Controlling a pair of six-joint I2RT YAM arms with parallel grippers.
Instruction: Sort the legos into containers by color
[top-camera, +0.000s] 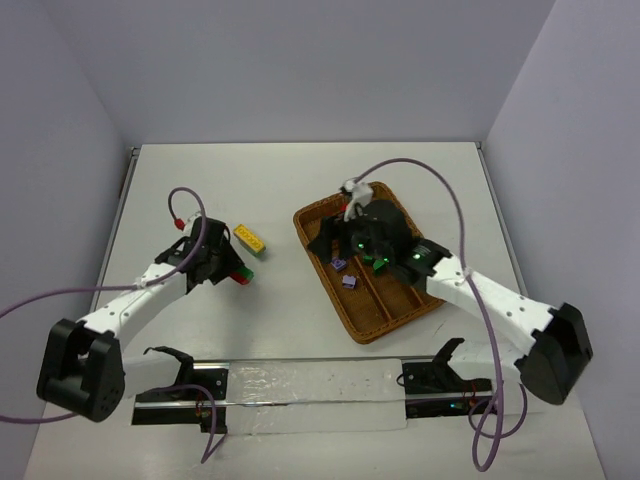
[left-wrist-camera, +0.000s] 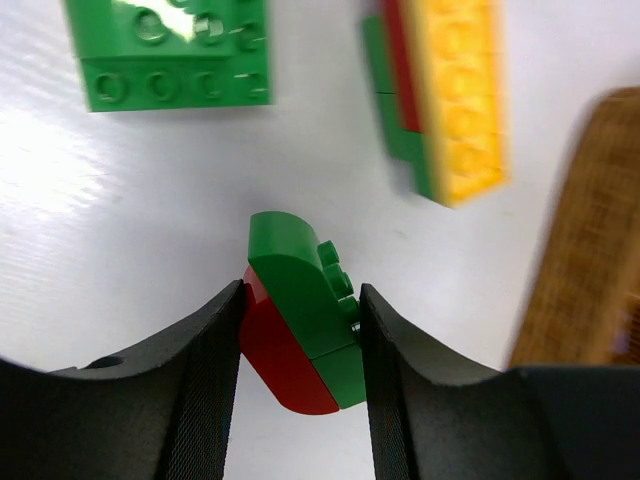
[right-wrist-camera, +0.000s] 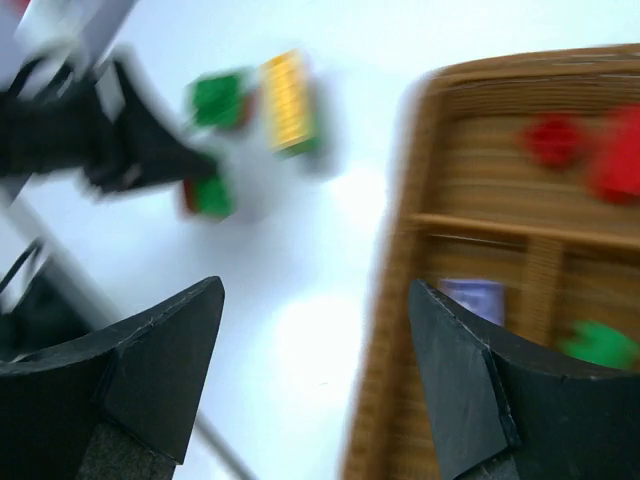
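The left gripper (left-wrist-camera: 301, 295) is clamped on a green-and-red lego clump (left-wrist-camera: 288, 250) at the lower centre of the left wrist view. A flat green lego (left-wrist-camera: 170, 55) lies upper left and a yellow-topped stack (left-wrist-camera: 460, 110) upper right. The right gripper (right-wrist-camera: 315, 290), jaws apart and empty, hangs over the left rim of the wicker tray (right-wrist-camera: 400, 330), which holds a purple lego (right-wrist-camera: 478, 298), a green lego (right-wrist-camera: 600, 343) and blurred red legos (right-wrist-camera: 555, 137)

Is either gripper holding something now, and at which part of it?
The left gripper clamps a green-and-red lego clump by its sides; the right gripper holds nothing.
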